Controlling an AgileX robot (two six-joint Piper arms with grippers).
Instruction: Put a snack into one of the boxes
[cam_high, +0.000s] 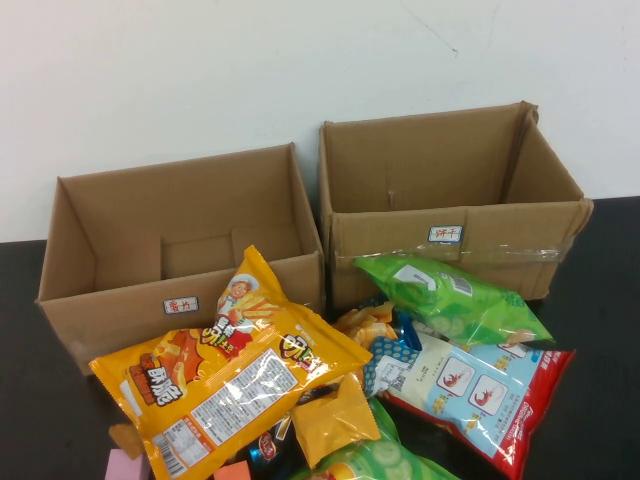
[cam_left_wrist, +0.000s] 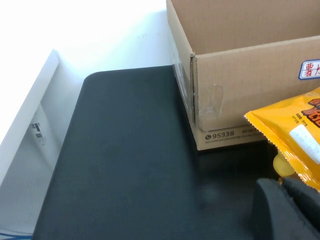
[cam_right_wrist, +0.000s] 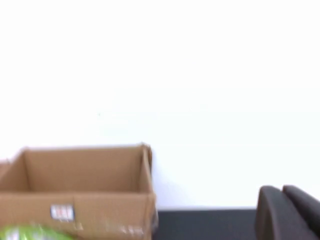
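Observation:
The green crisp bag (cam_high: 450, 295) lies on the black table in front of the right, taped box, leaning on other snacks. It shows as a blurred green edge in the right wrist view (cam_right_wrist: 30, 233). The plain brown box (cam_high: 180, 250) with a small white label stands open and empty at the left, also in the left wrist view (cam_left_wrist: 240, 75). Neither gripper shows in the high view. My left gripper (cam_left_wrist: 283, 183) is shut and empty, low beside the yellow bag's corner. My right gripper (cam_right_wrist: 282, 189) is shut and empty, off to the side of the taped box.
The taped box (cam_high: 450, 190) stands open at the right, also in the right wrist view (cam_right_wrist: 85, 190). A large yellow-orange bag (cam_high: 230, 370) leans on the plain box's front. A white-and-red shrimp bag (cam_high: 480, 390), small orange packets (cam_high: 335, 415) and a second green bag (cam_high: 385, 462) crowd the front.

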